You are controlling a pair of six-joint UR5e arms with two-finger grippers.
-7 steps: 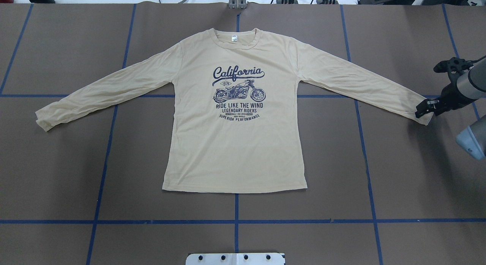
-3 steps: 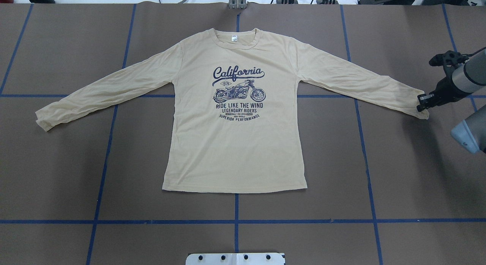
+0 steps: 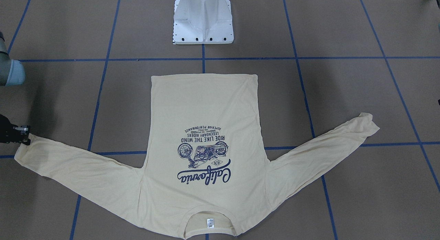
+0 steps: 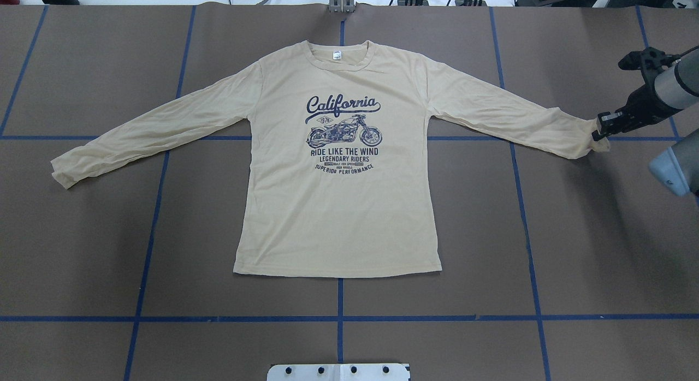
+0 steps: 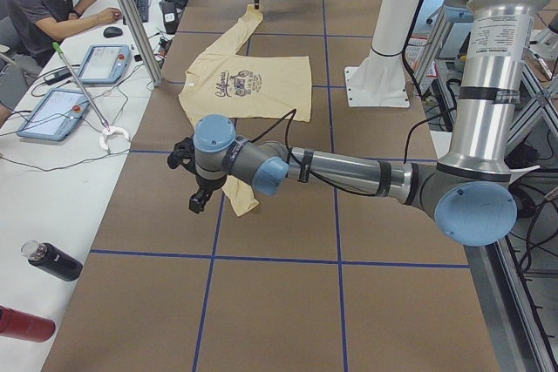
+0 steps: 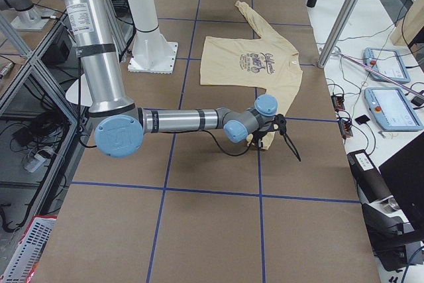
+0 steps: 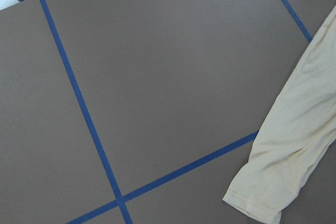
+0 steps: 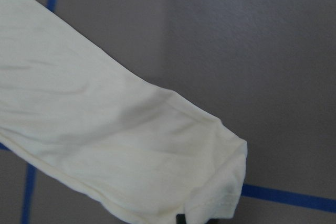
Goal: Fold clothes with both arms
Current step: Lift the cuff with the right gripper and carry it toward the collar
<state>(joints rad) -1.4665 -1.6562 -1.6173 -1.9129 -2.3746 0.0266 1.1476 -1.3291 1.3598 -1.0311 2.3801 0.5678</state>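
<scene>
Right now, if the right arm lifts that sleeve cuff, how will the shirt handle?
Likely floppy: the T-shirt lies flat and wrinkled, and the cuff bunches at the right gripper. Probably light, since the fabric looks thin. The rest would probably trail on the table, not lift with it.

Pale cream-yellow long-sleeved T-shirt (image 4: 338, 222), navy chest print (image 4: 343, 131): "California", "1976", "RIDE LIKE THE WIND", "LEGENDARY RIDERS", "SUPERIOR PERFORMANCE".

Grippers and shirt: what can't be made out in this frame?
Black left gripper: open or shut unreadable; only the exterior left view shows it, small.
Black right gripper: jaws cut off by the right wrist view's bottom edge.
Cream-yellow long-sleeved T-shirt: white neck tag print too small.
</scene>
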